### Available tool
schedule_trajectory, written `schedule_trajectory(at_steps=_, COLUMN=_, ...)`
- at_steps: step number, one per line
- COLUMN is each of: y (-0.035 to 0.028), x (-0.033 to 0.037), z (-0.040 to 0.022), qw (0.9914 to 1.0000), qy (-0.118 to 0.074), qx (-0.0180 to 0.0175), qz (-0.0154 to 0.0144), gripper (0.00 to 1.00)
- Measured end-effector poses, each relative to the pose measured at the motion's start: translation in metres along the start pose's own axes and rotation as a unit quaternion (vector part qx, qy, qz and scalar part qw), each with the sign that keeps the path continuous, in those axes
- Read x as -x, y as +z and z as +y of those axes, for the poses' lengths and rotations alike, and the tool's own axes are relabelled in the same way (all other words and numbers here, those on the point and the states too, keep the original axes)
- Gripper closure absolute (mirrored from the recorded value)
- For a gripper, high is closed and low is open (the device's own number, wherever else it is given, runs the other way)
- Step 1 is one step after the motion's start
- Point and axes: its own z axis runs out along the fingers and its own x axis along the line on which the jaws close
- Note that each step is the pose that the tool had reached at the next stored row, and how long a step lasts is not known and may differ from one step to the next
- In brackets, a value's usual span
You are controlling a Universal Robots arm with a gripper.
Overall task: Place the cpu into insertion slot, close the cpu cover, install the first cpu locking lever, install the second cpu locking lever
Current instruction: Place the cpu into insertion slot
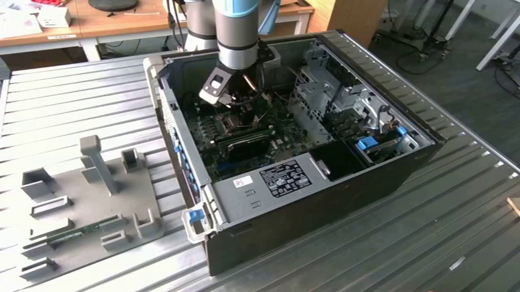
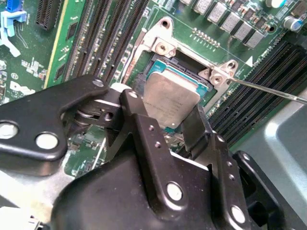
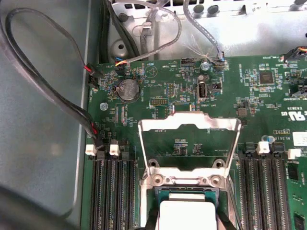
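Observation:
My gripper (image 2: 165, 109) is shut on the cpu (image 2: 170, 96), a flat square chip with a dull silver top, pinched by opposite edges between the two black fingers (image 2: 195, 128). The chip sits slightly tilted right over the insertion slot (image 2: 178, 68), whose dark rim shows around its far side. I cannot tell whether it touches the slot. In the first wrist view the cpu (image 3: 187, 212) lies just below the cpu cover (image 3: 189, 125), a silvery frame swung open and standing up from its hinge. A thin metal lever rod (image 2: 268, 90) sticks out beside the slot. In the exterior view the gripper (image 1: 235, 100) is low inside the computer case.
Long black memory slots (image 3: 111, 191) flank the socket on both sides. Cables (image 3: 53, 91) run along the case wall. The open case (image 1: 382, 176) holds a drive cage (image 1: 325, 91). A grey fixture plate (image 1: 89, 207) with a memory stick lies at the exterior view's left.

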Motion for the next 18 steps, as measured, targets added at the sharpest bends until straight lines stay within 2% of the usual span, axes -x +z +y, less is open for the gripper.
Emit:
schedule_trajectory(at_steps=1, y=0.0004, x=-0.0001, z=0.0001, qw=1.0, qy=0.0, qx=0.0004, qz=0.0004, gripper=0.45)
schedule_trajectory(at_steps=2, y=0.0004, x=-0.0001, z=0.0001, qw=1.0, qy=0.0, qx=0.0001, qz=0.0003, gripper=0.4)
schedule_trajectory(at_steps=8, y=-0.0014, x=0.0, z=0.0001, qw=1.0, qy=0.0, qx=-0.0003, qz=-0.0004, gripper=0.4)
schedule_trajectory(at_steps=16, y=-0.0172, x=-0.0004, z=0.0014, qw=1.0, qy=0.0, qx=-0.0003, qz=-0.0005, gripper=0.4)
schedule_trajectory(at_steps=18, y=-0.0179, x=-0.0005, z=0.0015, qw=1.0, qy=0.0, qx=-0.0003, qz=-0.0005, gripper=0.4)
